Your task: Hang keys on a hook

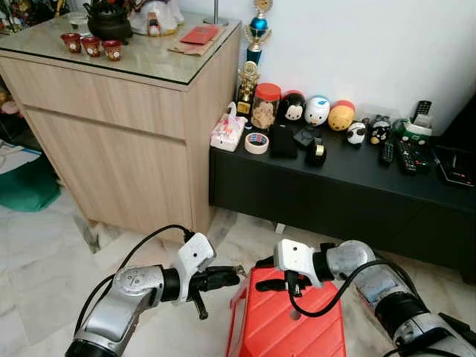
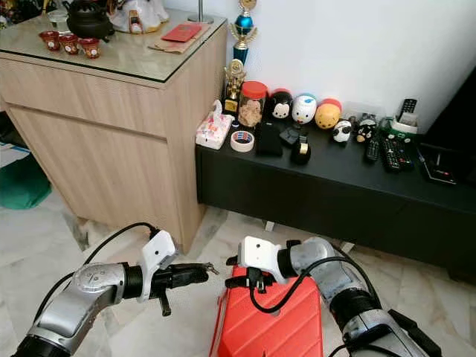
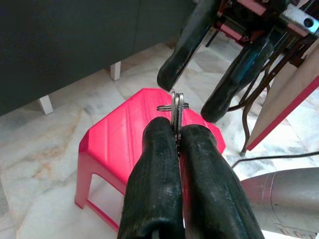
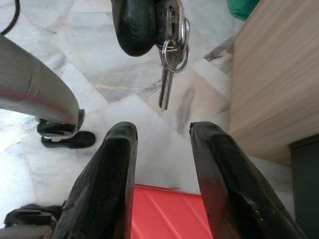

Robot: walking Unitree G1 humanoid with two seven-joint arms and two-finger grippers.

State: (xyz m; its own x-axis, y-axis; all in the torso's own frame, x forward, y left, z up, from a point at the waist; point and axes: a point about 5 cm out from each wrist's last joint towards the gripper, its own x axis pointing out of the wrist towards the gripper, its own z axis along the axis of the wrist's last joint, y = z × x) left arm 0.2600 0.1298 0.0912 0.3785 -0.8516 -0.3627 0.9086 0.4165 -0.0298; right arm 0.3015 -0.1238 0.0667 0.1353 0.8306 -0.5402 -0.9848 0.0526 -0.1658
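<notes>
The keys [image 4: 170, 55] are pinched right at the tip of the left gripper [image 1: 236, 272], and a ring with one long key dangles below its fingers! That gripper is clamped tight on them; in its wrist view the two fingers [image 3: 159, 184] press together with the metal sticking out between them. It hangs low over the marble floor [image 1: 44, 275], just off the far left corner of the red stool [image 1: 290, 320].

Facing it across a small gap is the right gripper [image 1: 262, 262], hovering above the stool's far edge. Its fingers [image 4: 107, 179] are spread wide, nothing between them, and the keys hang just beyond their tips, not touching.

Behind the arms stands a wooden cabinet [image 1: 111, 141] with a glass top carrying a dark teapot [image 1: 109, 22] and small red cups [image 1: 91, 46]. Beside it runs a low black bench [image 1: 349, 186] lined with a tissue pack [image 1: 227, 130], a tape roll [image 1: 256, 142], a jar [image 1: 265, 105], trophies [image 1: 253, 56], round toy figures [image 1: 317, 110] and remotes [image 1: 407, 155]. A white wall [image 1: 357, 44] rises behind the bench.
</notes>
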